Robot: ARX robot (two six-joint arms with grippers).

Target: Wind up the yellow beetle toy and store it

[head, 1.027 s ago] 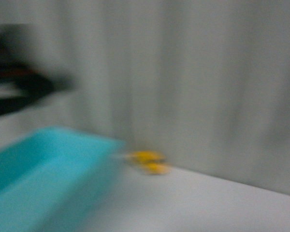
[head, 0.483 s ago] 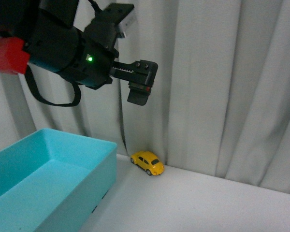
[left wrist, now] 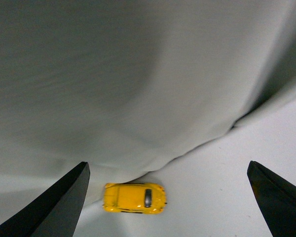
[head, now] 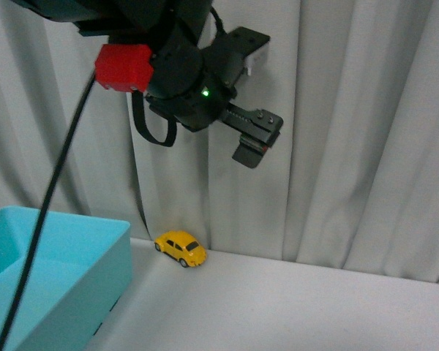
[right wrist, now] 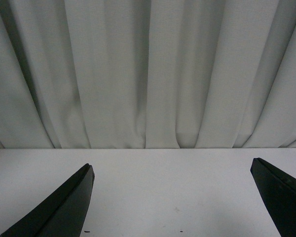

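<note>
One yellow beetle toy [head: 181, 249] sits beside the curtain [head: 351, 146], left jaws spread above

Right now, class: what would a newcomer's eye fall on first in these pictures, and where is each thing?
The yellow beetle toy stands out first, small and glossy on the white table at the foot of the grey curtain. High above it hangs the black left arm with its red block, its pincer open and empty. A turquoise bin fills the front view's lower left corner, apart from the toy.
</note>
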